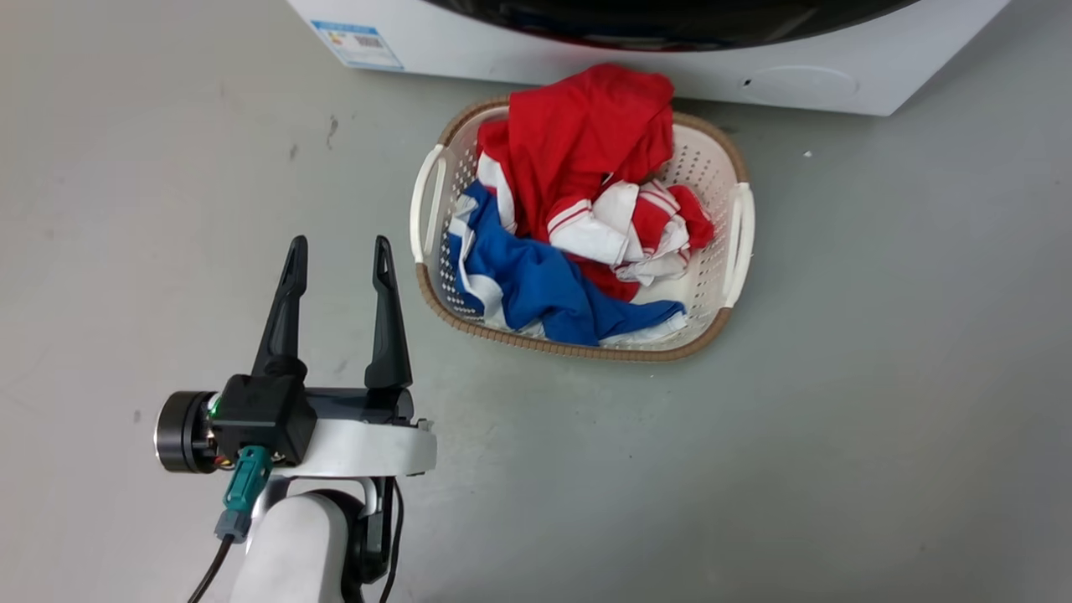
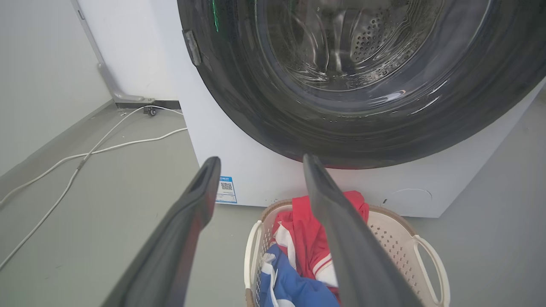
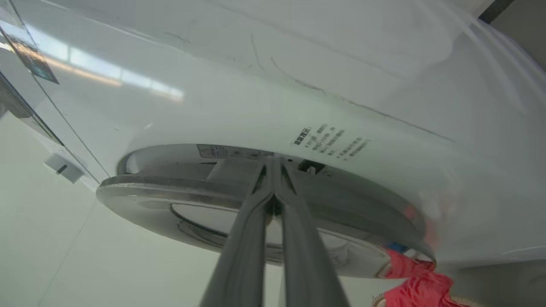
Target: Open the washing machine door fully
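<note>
The washing machine is a white box standing on the floor. Its door is a glossy black disc with a clear glass bowl, through which the steel drum shows. In the right wrist view the door appears edge-on, standing slightly off the white front. My right gripper is shut, its fingers pressed together with the tips in the gap behind the door's rim. My left gripper is open and holds nothing, well above the floor left of the basket. Its wrist view has the left gripper pointing at the machine's lower front.
A white laundry basket with red, white and blue clothes sits on the floor right before the machine, under the door. White cables run along the floor left of the machine. A blue sticker and round flap mark the machine's base.
</note>
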